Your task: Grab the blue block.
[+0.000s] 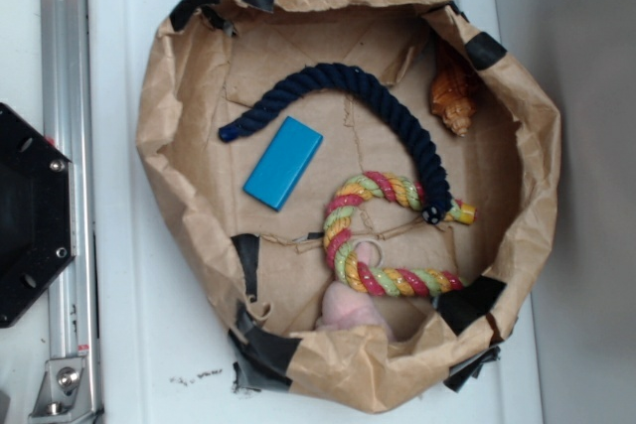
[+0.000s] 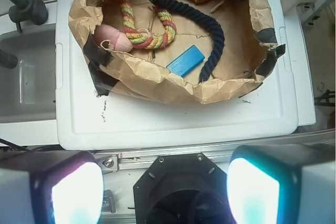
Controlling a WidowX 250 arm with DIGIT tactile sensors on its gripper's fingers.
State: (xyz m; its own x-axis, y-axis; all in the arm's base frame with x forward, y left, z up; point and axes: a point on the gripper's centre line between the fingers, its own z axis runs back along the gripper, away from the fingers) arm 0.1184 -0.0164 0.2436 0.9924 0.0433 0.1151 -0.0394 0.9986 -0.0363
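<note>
On the floor of the paper basket (image 1: 164, 161), left of centre in the exterior view, the blue block (image 1: 283, 163) lies flat and free, nothing on top of it. Just above and beside it runs the dark blue rope (image 1: 383, 106), near the block's upper end but apparently not touching. Further right: the striped rope (image 1: 350, 235), curled, with a pink soft lump (image 1: 350, 307) at its lower end; an orange-brown object (image 1: 452, 91) sits against the far wall, kind unclear.

Wrist view: gripper (image 2: 165, 190) is well back from the basket, over the black base plate (image 2: 173, 192) and metal rail (image 2: 131, 160), with the basket's near wall between it and the block (image 2: 185, 60). The two fingers (image 2: 76, 192) stand wide apart, nothing between them.

Progress, as judged: grasp not begun. No contact with the block. Remaining: travel over the basket wall, descend onto the block, align across its narrow width, close, lift. The rope close alongside could be snagged.
</note>
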